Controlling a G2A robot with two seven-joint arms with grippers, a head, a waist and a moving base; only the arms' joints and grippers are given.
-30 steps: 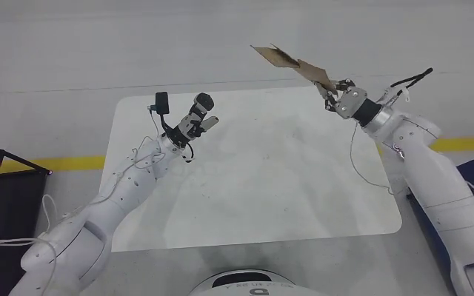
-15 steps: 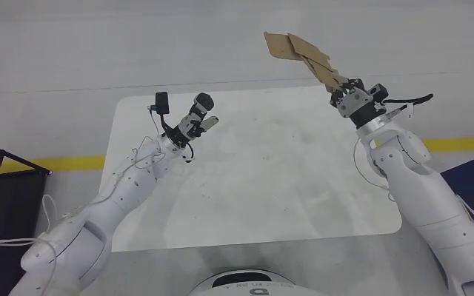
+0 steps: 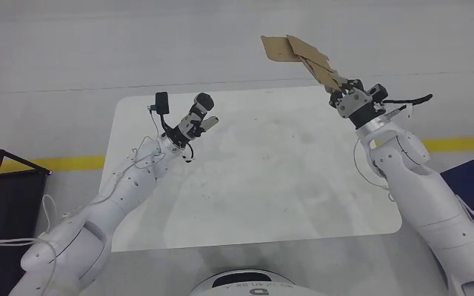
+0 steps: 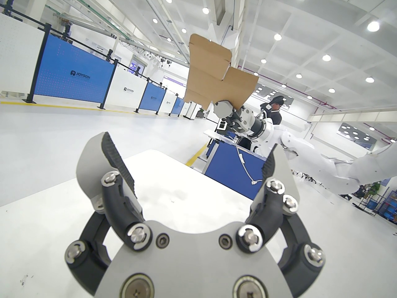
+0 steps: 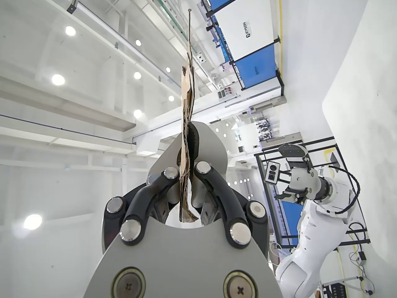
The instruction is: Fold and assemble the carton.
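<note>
Jaws: from the top, the right gripper is clamped on a flat, unfolded brown carton, held in the air past the table's far edge. The left gripper is spread wide and empty. Left wrist: the carton sticks up above those right jaws. Right wrist: it's edge-on, pinched between both pads.

Matt cardboard carton, smooth white table
</note>
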